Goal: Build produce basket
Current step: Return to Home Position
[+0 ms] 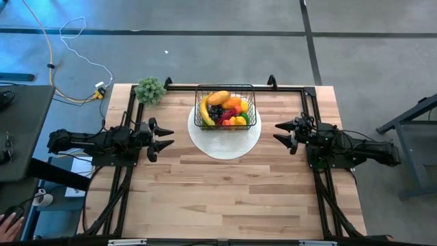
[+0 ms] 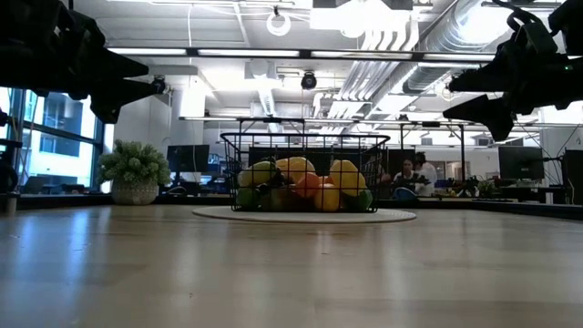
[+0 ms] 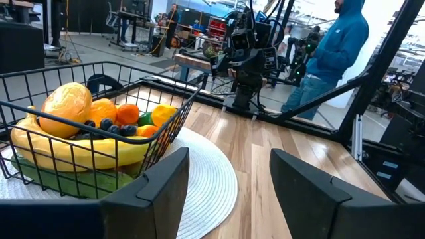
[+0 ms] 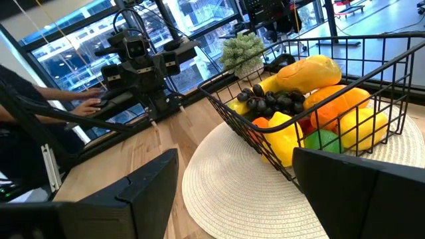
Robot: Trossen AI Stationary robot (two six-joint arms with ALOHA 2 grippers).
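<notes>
The black wire-mesh basket stands on a round white plate at the table's far middle. It holds the produce: a yellow banana, an orange mango, dark grapes, small oranges, a yellow pepper and green pieces. My left gripper is open and empty, left of the plate. My right gripper is open and empty, right of the plate. Both hang above the table in the low view.
A spiky grey-green leafy bunch in a small pot stands at the table's far left corner. A black frame rail runs along the far edge. People stand in the room beyond the table. The near half of the table is bare wood.
</notes>
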